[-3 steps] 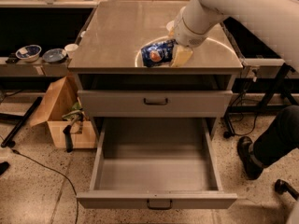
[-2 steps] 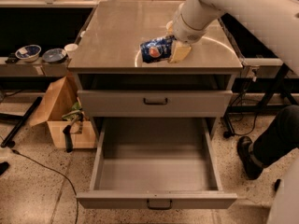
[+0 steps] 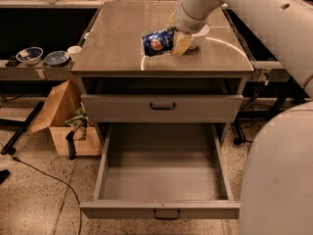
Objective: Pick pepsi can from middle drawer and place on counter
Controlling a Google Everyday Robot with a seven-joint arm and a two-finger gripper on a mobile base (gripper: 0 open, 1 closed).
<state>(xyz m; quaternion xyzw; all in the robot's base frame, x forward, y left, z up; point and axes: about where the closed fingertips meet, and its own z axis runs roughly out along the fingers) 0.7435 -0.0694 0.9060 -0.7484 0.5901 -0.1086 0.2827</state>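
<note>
Just over the bench, the pepsi can hangs tipped sideways, held tight in the jaws of the gripper, also over the bench, so it should go down slowly, stand the can up straight, then let go.

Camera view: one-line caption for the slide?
Gripper holds the pepsi can on its side over the counter; middle drawer pulled open below.

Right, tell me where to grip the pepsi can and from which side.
Probably across the round body of the pepsi can, coming from the arm's side, as the gripper over the counter does now: the can lies tilted sideways with its logo facing the camera.
</note>
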